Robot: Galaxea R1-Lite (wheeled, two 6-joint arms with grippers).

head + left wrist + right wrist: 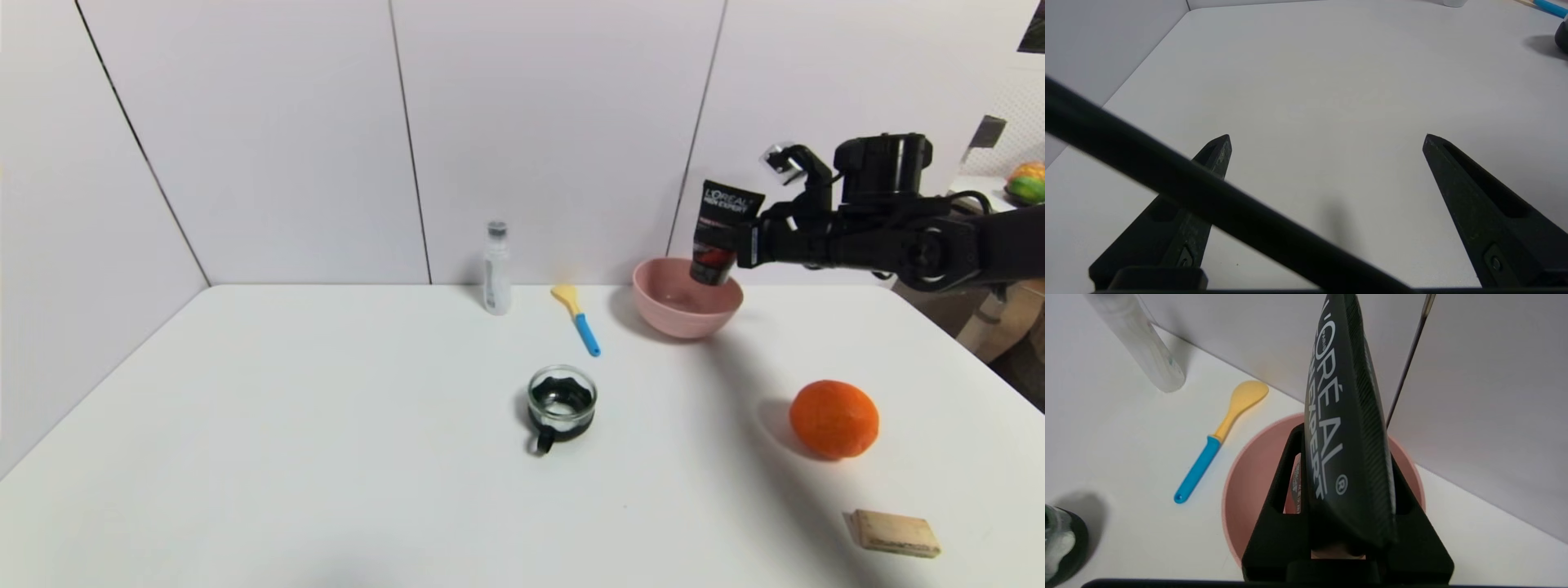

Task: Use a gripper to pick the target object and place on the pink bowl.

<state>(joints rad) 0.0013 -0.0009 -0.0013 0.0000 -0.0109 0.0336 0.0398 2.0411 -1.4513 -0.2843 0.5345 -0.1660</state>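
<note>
My right gripper is shut on the black L'OREAL tube, holding it cap down in the air. The tube's lower end hangs just over the right part of the pink bowl, which stands at the back of the white table. From the right wrist, the tube fills the space between the black fingers, with the pink bowl directly beneath. My left gripper is open over bare table at the left, out of the head view.
A clear slim bottle stands at the back. A yellow-and-blue spoon lies left of the bowl. A glass cup with black handle sits mid-table. An orange and a wooden block lie at the right front.
</note>
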